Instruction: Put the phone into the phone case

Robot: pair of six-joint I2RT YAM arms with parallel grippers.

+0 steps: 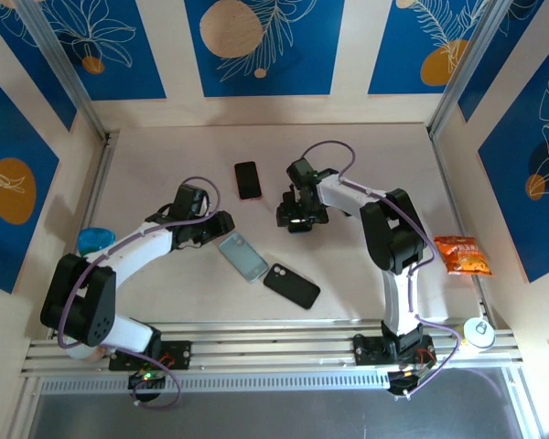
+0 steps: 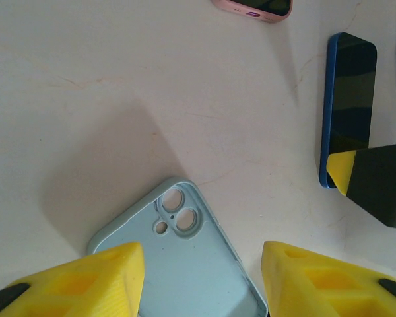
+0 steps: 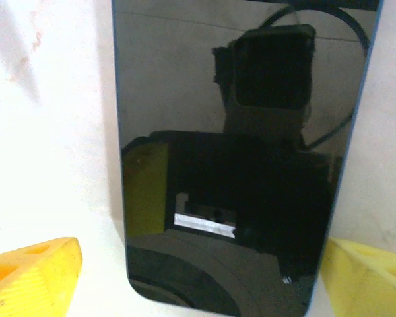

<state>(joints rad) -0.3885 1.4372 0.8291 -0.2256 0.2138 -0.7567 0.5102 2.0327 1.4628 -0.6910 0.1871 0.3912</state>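
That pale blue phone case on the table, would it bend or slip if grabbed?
Probably bendy: the phone case looks like a thin, empty shell with soft rounded edges, so squeezing its sides may flex it. Likely light, being hollow. Lying flat on the smooth table, it might slide rather than tip when pushed.

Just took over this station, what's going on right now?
The right gripper hangs wide open over the blue-edged phone, which lies flat on the table. The left gripper hovers half open above the light blue phone case, not gripping it. The phone is not yet in the case.
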